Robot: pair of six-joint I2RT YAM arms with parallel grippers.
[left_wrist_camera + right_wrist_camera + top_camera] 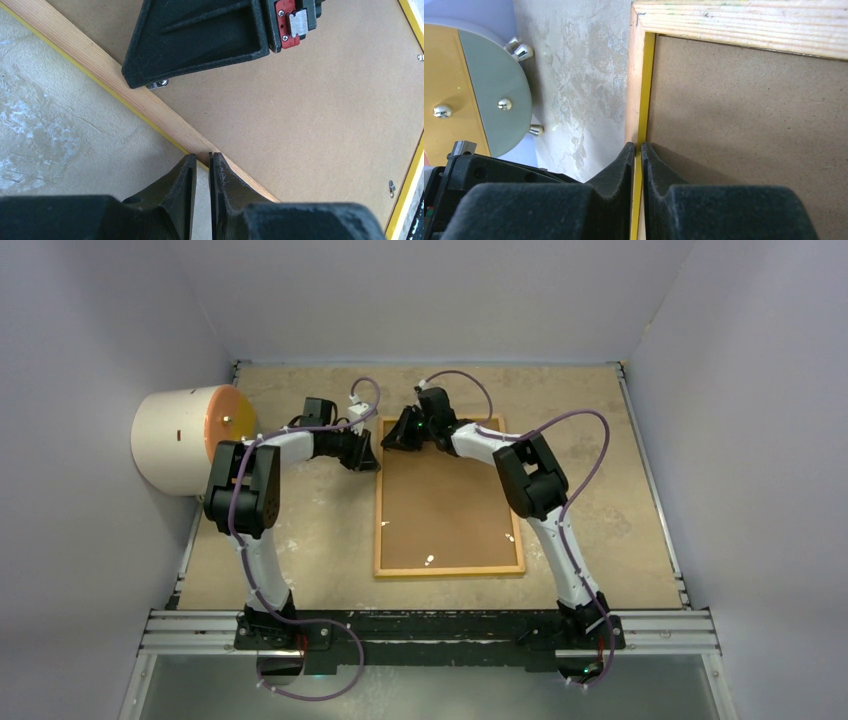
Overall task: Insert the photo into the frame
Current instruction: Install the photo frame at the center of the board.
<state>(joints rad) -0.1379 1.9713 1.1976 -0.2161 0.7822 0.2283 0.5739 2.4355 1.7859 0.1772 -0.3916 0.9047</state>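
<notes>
Face down at the middle of the mottled beige worktop point(300, 540): a large thin rectangular frame point(450, 570), light wood back upward, bright yellow showing along its edges, with a plain brown backing board point(450, 510) filling the opening. Near the far left corner of that frame, both arms, tips close together. Left end effector point(201, 156) black, two-fingered, narrowed to a thin slit, tips down astride the outer edge of the left wooden rail; touching or just above, impossible to tell, and nothing seen pinched between the fingers. Right end effector point(638, 146) also all but closed, one finger over the wooden rail, the other over the backing board, the yellow inner lip visible through the slit; contact with the wood unclear. In the left wrist view, a small silver metal tab point(160, 83) just under the right tip, at the seam of rail and board. At the left edge of the worktop, well apart from the frame, a cream cylinder point(185, 440) on its side with a round orange face.
</notes>
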